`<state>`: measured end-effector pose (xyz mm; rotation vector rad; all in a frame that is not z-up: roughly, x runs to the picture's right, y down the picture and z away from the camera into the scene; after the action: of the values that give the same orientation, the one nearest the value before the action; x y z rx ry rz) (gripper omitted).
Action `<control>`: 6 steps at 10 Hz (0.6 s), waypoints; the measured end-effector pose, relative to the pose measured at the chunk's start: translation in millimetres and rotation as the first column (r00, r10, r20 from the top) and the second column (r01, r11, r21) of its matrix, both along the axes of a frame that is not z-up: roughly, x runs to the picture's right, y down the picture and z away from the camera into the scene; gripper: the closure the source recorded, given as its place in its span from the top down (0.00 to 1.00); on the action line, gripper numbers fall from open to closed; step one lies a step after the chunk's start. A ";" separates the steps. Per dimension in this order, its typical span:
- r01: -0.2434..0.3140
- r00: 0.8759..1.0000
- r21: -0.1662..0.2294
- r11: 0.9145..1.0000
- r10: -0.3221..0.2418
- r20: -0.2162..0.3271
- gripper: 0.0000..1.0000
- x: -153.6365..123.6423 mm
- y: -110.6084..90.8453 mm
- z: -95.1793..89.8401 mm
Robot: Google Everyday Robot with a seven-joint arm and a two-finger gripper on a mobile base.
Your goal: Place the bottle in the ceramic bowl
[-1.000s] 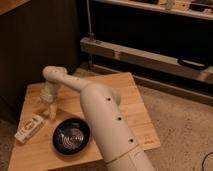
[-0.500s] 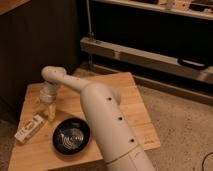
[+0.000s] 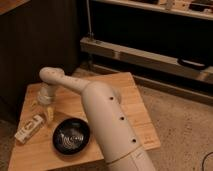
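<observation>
Small wooden table (image 3: 125, 85) on a speckled floor (image 3: 180, 120), with a dark wall behind on the left and a long metal rack (image 3: 150, 55) behind on the right. Bottle (image 3: 29, 128) flat on its side near the left front edge of the table, slanted, touched by nothing. Bowl (image 3: 71, 136) upright just to the right of the bottle, near the front edge, with nothing inside but its shiny rings. A strip of bare wood between the two, so nothing in the way there. Thick white arm (image 3: 107, 120) rising from the lower right, crossing over the middle of the table and hiding the wood right of the bowl, then bending at the elbow near the back left corner and pointing down. Gripper (image 3: 42, 109) low over the left part of the table, behind the bottle and apart from it, left of and behind the bowl. Pale yellow fingers (image 3: 50, 114) spread wide, holding nothing. Compared with half a second before: bottle and bowl in the same places, arm in almost the same pose, a slight shift of the gripper to the left.
</observation>
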<state>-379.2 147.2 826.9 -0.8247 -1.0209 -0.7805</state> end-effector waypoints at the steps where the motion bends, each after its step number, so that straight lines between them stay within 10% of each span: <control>1: 0.005 1.000 -0.001 1.000 -0.005 0.008 0.80 -1.9 3.1 -4.5; 6: 0.013 1.000 -0.008 1.000 -0.012 0.017 0.80 -7.2 12.0 -11.4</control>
<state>-386.3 159.2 815.6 -0.8334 -1.0358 -0.7957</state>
